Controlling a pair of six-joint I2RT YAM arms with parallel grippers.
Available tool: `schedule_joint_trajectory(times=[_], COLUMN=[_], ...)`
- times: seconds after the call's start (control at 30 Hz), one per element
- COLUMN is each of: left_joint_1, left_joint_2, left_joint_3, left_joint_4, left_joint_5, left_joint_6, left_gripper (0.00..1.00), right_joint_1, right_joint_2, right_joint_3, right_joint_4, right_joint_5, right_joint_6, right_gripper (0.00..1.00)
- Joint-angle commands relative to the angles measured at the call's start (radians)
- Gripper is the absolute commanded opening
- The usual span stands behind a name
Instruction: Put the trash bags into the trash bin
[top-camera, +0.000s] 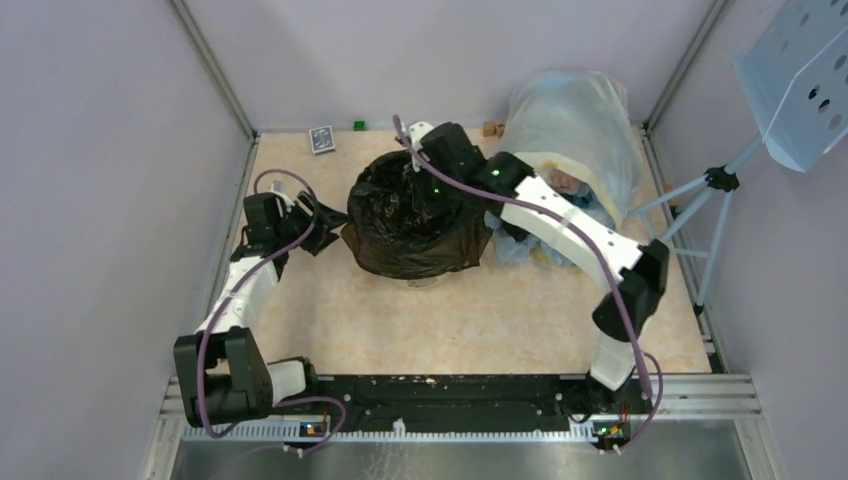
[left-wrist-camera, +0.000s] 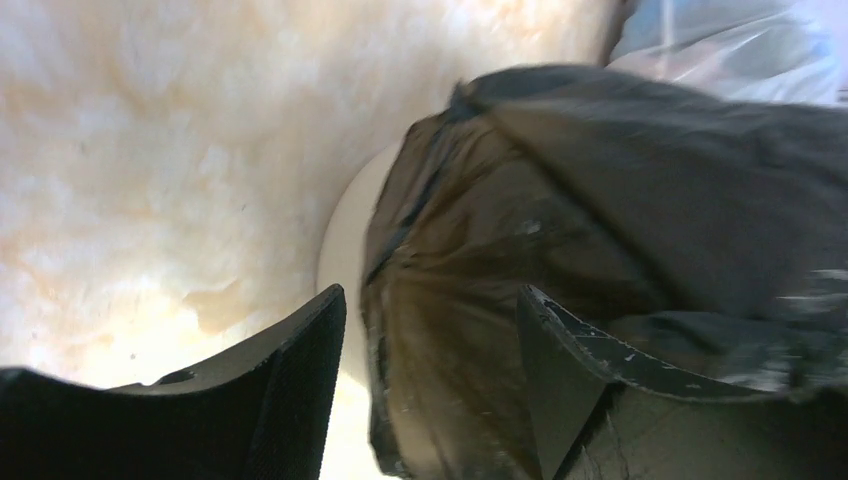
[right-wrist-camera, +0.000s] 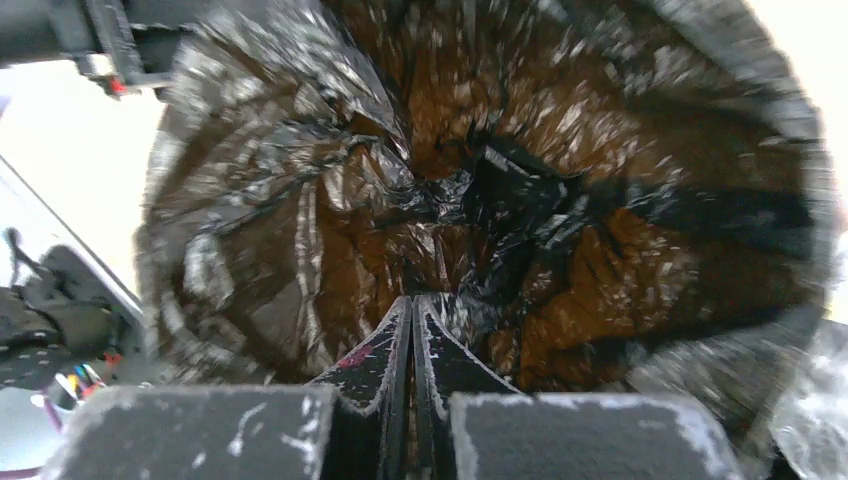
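A dark brown-black trash bag (top-camera: 415, 215) lines the trash bin and drapes over its rim. Only a strip of the bin's cream wall (left-wrist-camera: 345, 250) shows below the bag's hem (left-wrist-camera: 440, 330). My left gripper (top-camera: 335, 218) is at the bin's left side and stands open (left-wrist-camera: 430, 300), with the hanging edge of the bag between its fingers but not pinched. My right gripper (top-camera: 425, 192) reaches down into the bin's mouth. Its fingers (right-wrist-camera: 413, 300) are shut tight together above the crumpled bag bottom (right-wrist-camera: 470, 190), and nothing shows between them.
A large translucent sack (top-camera: 575, 130) lies at the back right, with bluish cloth (top-camera: 520, 245) beside the bin under the right arm. A card box (top-camera: 321, 139), a green cube (top-camera: 358, 125) and a small wooden block (top-camera: 490, 128) sit along the back wall. A lamp tripod (top-camera: 720, 180) stands at right.
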Motion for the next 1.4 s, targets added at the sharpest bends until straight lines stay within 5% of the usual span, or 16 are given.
schedule_joint_trajectory(times=[0.0,0.57,1.37], left_joint_1=[-0.013,-0.131,-0.16], left_joint_2=[-0.011,0.192,0.174], left_joint_3=[-0.069,-0.072,-0.056], left_joint_4=[0.113,0.241,0.224], left_joint_5=[0.042,0.033,0.038], left_joint_6=[-0.046,-0.018,0.03], left_gripper=[0.69,0.64,0.63], right_joint_1=[0.024,0.035,-0.006], right_joint_2=[0.117,0.346,0.449], right_joint_3=[0.121,-0.007,-0.129], right_joint_4=[-0.15,-0.093,0.03], right_joint_5=[0.059,0.044,-0.106], right_joint_6=[-0.012,0.005,0.066], right_gripper=[0.0,0.0,0.0])
